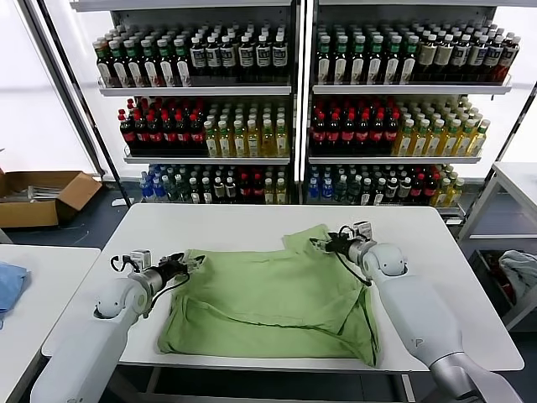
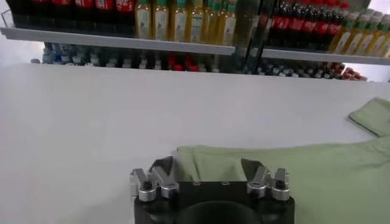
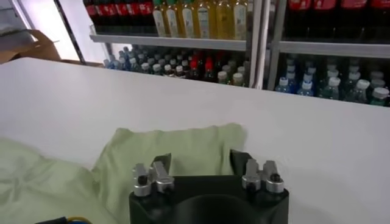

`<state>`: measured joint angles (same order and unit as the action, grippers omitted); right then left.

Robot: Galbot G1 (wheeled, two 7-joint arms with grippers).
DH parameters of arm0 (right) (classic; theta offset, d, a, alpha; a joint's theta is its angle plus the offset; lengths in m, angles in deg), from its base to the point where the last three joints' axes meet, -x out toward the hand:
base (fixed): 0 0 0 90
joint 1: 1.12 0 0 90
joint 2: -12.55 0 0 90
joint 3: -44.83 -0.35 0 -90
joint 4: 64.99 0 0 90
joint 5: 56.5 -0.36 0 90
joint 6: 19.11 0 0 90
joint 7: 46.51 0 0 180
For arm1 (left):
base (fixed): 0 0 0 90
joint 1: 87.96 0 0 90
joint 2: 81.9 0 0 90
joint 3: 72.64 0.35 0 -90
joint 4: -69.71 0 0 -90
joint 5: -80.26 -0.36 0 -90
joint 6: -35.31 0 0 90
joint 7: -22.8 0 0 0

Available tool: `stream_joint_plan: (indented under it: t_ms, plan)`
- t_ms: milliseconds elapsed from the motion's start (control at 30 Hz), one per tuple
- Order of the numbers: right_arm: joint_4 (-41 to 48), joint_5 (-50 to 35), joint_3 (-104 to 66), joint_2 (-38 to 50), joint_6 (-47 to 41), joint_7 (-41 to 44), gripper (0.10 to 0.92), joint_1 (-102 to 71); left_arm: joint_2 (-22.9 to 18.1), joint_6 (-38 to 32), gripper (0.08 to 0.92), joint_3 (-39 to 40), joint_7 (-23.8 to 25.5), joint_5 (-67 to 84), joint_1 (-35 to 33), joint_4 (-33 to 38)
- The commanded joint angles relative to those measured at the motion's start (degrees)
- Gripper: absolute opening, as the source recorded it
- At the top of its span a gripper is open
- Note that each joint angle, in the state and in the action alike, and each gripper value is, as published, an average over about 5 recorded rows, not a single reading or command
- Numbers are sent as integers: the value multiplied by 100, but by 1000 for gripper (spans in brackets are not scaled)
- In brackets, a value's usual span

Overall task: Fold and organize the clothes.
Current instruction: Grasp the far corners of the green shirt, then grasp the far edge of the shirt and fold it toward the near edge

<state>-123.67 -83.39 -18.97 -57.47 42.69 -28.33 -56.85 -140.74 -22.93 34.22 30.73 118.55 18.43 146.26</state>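
Note:
A plain light green shirt (image 1: pixel 268 302) lies spread on the white table (image 1: pixel 226 222), partly folded, with one sleeve (image 1: pixel 309 239) pointing to the back. My left gripper (image 1: pixel 195 261) is open at the shirt's left edge, its fingers astride the cloth's corner (image 2: pixel 201 159). My right gripper (image 1: pixel 320 243) is open over the back sleeve (image 3: pixel 183 149), its fingers astride the cloth. Neither holds the cloth. The collared printed shirt is out of view.
Shelves of bottles (image 1: pixel 285 109) stand behind the table. A second white table (image 1: pixel 33 294) at the left carries a blue cloth (image 1: pixel 8 285). A cardboard box (image 1: pixel 42 195) lies on the floor at the left. A pale cloth (image 1: pixel 518 273) lies in a dark crate at the right.

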Motion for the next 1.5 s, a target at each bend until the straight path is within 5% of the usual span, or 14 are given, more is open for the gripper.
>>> stream_joint_plan:
  t_ms: [33,400,600,1100,1500]
  plan:
    - [60,16,29,-71,-27,-5,481,-7,-37,68,597,68,18,-43,-1,-105]
    - [-393,-263,-166,-35,-56,-75,161,-136,-91,-53,268,150,34,-329,-24,-193]
    - [-1292,-819,-577,45,-138,-257,106,-446,-111,-495,112,121,-125,-1011,-84,52]
    - [-3776,-1611,-1616,613,-292,-591,106,-2309,235,-550,92,-715,-449,-351,-1000,1968]
    - [-5404,-1369,-2678,658,-275,-652,106,-4483,403,-366,92,-1353,-685,-262,-2233,3257]
